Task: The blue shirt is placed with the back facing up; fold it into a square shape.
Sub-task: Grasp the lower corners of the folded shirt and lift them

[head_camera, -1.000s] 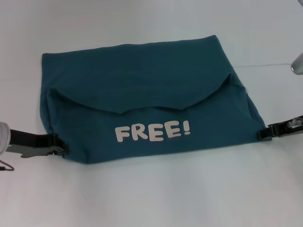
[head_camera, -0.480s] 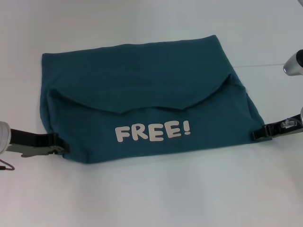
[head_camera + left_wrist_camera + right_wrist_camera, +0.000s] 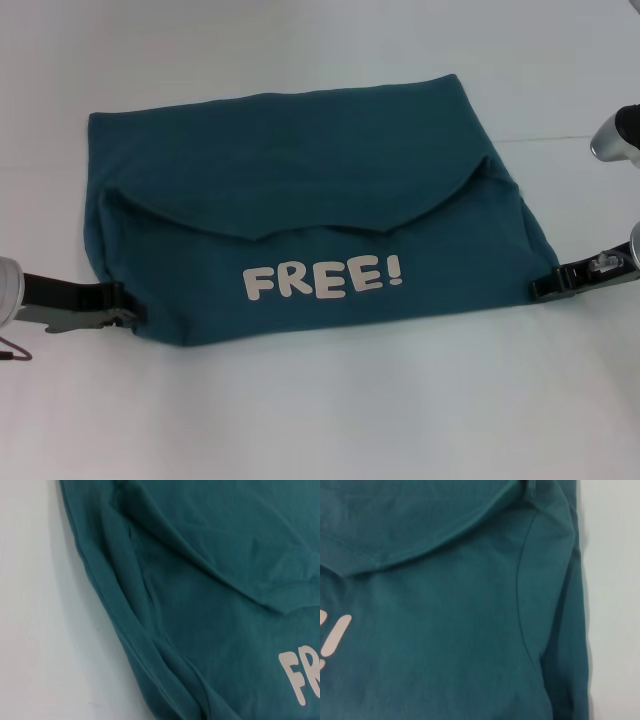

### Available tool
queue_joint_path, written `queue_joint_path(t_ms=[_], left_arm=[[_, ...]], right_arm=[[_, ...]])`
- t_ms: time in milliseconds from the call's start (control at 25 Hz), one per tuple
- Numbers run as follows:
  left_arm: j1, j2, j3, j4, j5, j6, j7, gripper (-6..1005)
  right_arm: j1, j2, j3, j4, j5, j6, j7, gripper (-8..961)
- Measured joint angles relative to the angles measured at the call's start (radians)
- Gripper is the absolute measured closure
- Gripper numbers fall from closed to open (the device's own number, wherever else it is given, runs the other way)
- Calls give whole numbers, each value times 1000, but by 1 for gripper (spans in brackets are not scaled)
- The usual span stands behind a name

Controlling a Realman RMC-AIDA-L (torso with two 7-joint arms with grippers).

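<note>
Teal-blue soft cotton, the blue shirt [image 3: 300, 215] lay at the middle of the white table [image 3: 320, 420] as a wide bundle, "FREE!" print up and a curved flap over its far half, so the folding looked partly done. The left gripper [image 3: 128, 305] sat at its near-left edge and the right gripper [image 3: 545, 287] at its near-right edge; I could not tell whether either held cloth. Bare table lay open on every side.
</note>
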Motion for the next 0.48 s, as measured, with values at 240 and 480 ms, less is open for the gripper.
queue_joint_path(t_ms=[240, 480], left_arm=[[-1, 0, 0, -1, 0, -2, 0, 875], [-2, 0, 0, 0, 0, -4, 2, 875]], right_arm=[[3, 2, -1, 0, -13, -6, 8, 279], [11, 3, -2, 6, -23, -5, 11, 286]])
